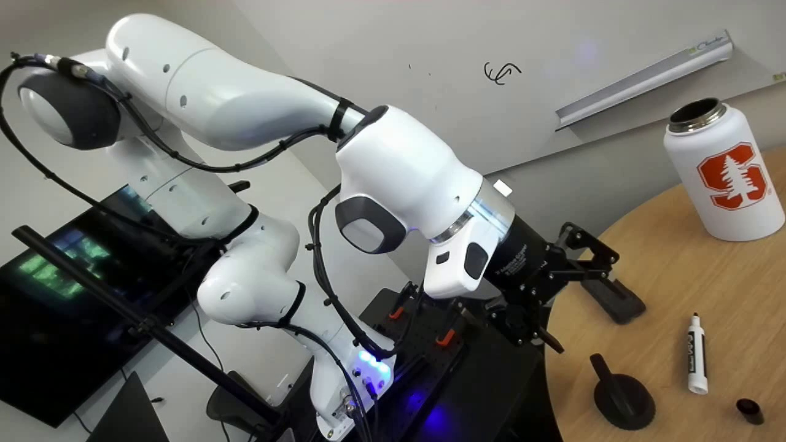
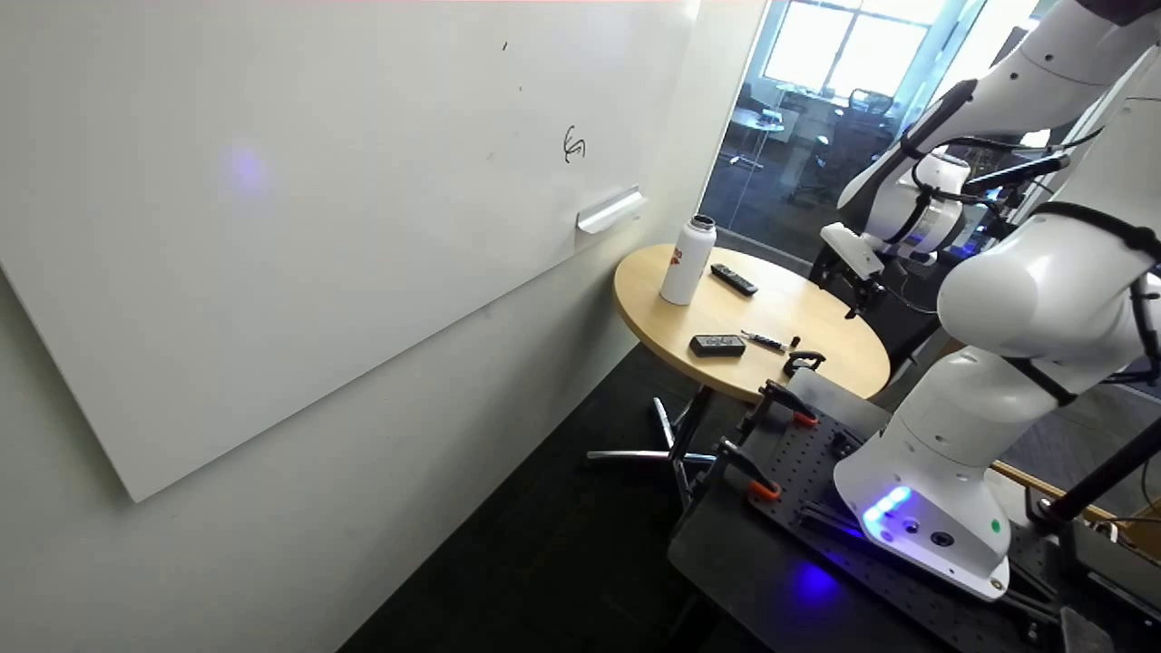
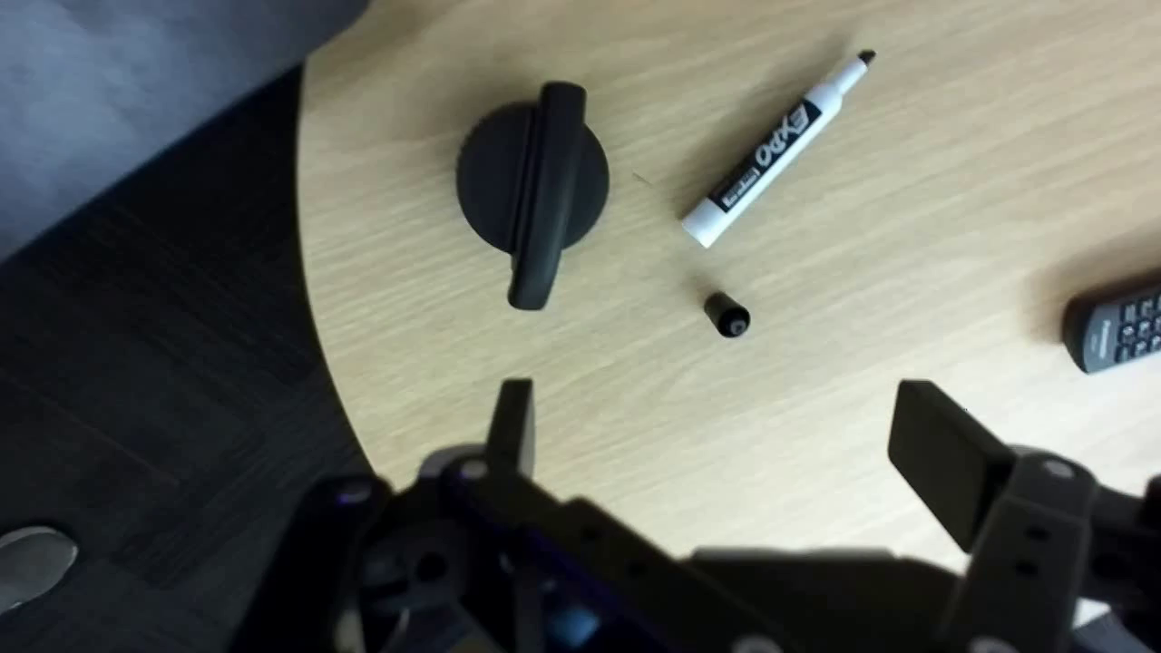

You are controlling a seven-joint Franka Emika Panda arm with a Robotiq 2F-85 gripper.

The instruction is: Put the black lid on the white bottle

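The black lid [image 3: 494, 181], a round cap with a bar handle across it, lies on the round wooden table [image 3: 381, 272] near its edge. It also shows in both exterior views [image 1: 632, 408] [image 2: 800, 365]. The white bottle [image 1: 721, 172] stands upright on the table near the wall with its metallic neck uncovered; it also shows in an exterior view [image 2: 689, 263] and is outside the wrist view. My gripper [image 3: 717, 426] is open and empty above the table, apart from the lid, which lies ahead of the left finger. In an exterior view the gripper [image 1: 580, 313] hangs by the table's edge.
An uncapped white marker [image 3: 771, 154] and its small black cap [image 3: 727, 315] lie beside the lid. A black remote [image 3: 1120, 322] and a flat black slab [image 2: 717, 345] also lie on the table. A whiteboard ledge [image 1: 645, 80] juts from the wall near the bottle.
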